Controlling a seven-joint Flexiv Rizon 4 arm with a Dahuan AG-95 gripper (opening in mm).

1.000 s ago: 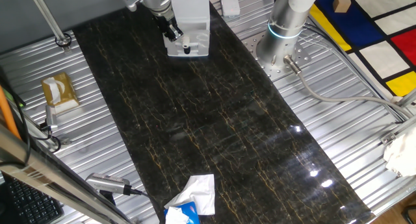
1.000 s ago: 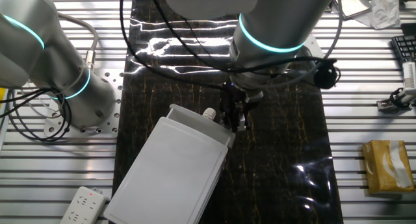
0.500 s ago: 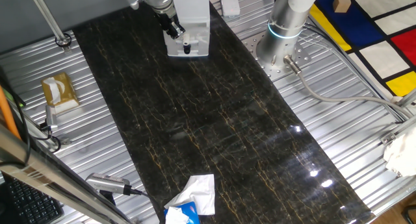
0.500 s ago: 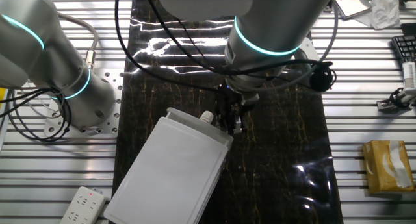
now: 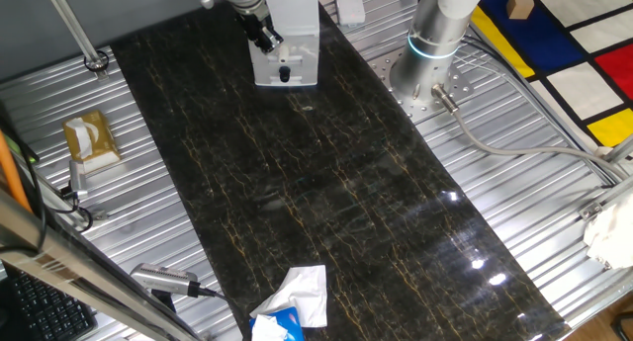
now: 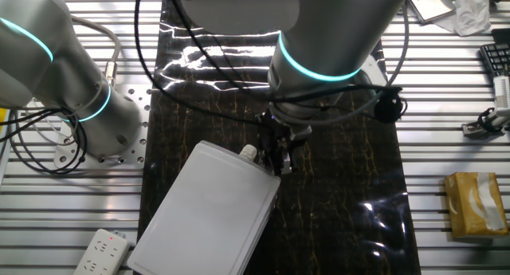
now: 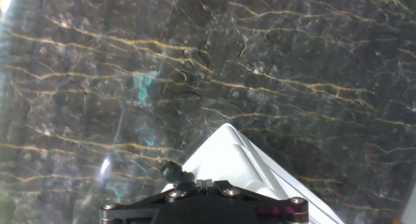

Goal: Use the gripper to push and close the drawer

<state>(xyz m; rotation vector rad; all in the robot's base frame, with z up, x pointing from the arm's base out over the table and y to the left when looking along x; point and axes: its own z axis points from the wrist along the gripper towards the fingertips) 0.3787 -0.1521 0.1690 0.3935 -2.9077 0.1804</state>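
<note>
The white drawer unit [image 5: 289, 40] stands at the far end of the dark marble mat, its front with the small round knob [image 5: 284, 74] facing the mat. In the other fixed view the unit [image 6: 203, 211] lies diagonally, with the knob [image 6: 249, 152] at its upper end. My black gripper [image 6: 276, 157] is shut and pressed against the drawer front just beside the knob; it also shows in the first fixed view [image 5: 263, 37]. In the hand view the shut gripper [image 7: 203, 183] touches the white drawer corner [image 7: 227, 156], with the dark knob [image 7: 172, 172] to its left.
The other silver arm on its round base [image 5: 433, 40] stands right of the drawer and also shows in the other fixed view [image 6: 76, 92]. A crumpled tissue [image 5: 297, 297] lies at the mat's near end. A yellow box [image 5: 89, 138] sits on the metal table. A white power strip [image 6: 100, 251] lies beside the drawer unit.
My gripper has moved along with the drawer front towards the unit. The front, which stuck out a little, has slid in and now sits nearly flush.
</note>
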